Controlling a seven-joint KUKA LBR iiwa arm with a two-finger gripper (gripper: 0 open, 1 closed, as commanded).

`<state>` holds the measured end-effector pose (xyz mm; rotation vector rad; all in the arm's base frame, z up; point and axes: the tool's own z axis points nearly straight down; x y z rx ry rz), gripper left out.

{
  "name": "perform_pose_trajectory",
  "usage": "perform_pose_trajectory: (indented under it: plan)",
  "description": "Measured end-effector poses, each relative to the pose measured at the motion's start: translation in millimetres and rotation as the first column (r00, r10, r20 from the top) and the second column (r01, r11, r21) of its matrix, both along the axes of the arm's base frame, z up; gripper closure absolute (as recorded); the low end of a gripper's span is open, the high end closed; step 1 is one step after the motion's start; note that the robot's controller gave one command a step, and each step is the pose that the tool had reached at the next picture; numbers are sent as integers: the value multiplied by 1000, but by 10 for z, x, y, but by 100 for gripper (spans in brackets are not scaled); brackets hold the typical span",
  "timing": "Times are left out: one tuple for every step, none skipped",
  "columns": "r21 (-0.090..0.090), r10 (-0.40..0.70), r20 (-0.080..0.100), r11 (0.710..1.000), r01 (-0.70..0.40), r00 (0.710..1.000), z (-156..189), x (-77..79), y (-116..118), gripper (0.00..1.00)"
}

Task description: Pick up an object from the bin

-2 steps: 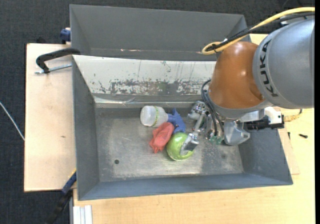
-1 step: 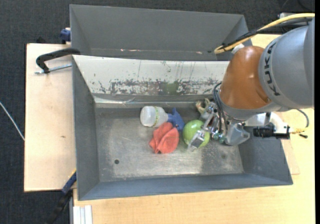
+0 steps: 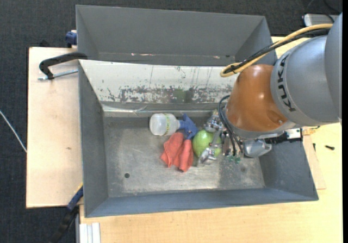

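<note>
**Gripper low beside a green fruit in the bin**

The grey metal bin point(image 3: 109, 144) took up most of what I could see, its walls sloping down to a scuffed, flat floor. The arm point(image 3: 310, 79) came in from the right, a thick silver body with an orange cover point(image 3: 253, 100) at its wrist and a yellow cable point(image 3: 255, 58) looped over the top.

Under that cover the gripper point(image 3: 213, 143) sat low in the bin, at the right end of a small cluster of things lying toward the back of the floor. It stood right against a round green fruit point(image 3: 200, 141), something like a small apple or pear. I could not tell whether the gripper was spread, closed up or clamped on the fruit, because the wrist hid too much of it.

A crumpled red cloth point(image 3: 175, 152) lay just left of the green fruit, touching it. Behind the cloth, near the back wall, a pale bottle point(image 3: 161, 124) lay on its side. A small blue thing point(image 3: 188, 125) sat between the bottle and the fruit, its shape unclear to me.
</note>
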<state>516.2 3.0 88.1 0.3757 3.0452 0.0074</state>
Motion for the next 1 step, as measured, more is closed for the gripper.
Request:
perform_pose_trajectory:
  plan:
    - [1, -1, 0, 1000, 1, 1000, -1, 0, -3, 100]
